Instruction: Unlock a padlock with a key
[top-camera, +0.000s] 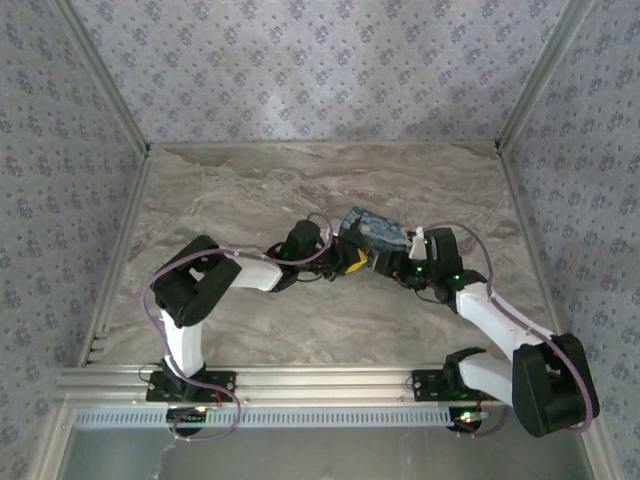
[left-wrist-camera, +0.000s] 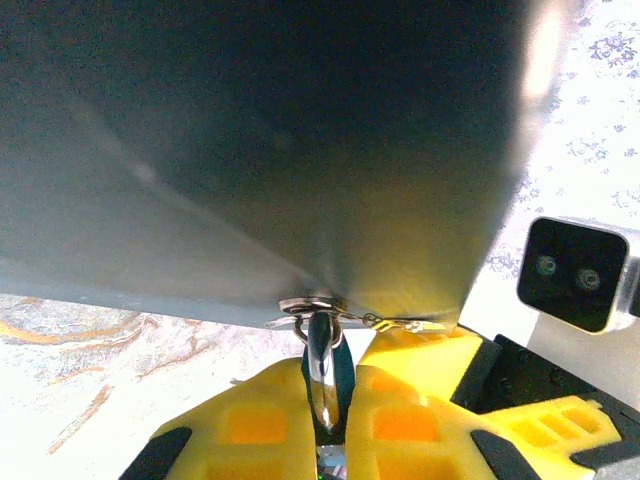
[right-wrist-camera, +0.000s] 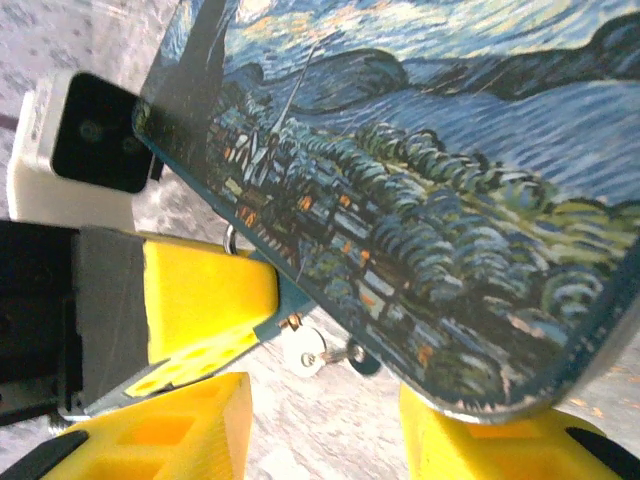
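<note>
Above the middle of the marble counter, the left tool is pressed together on a dark teal padlock hanging from the lower edge of a Starry Night-printed case, while the right tool stands spread just beneath that case.

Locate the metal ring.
Left wrist view, bottom centre: the metal ring is just beyond the yellow fingertips of the left gripper, just under the lower edge of the dark slab.
</note>
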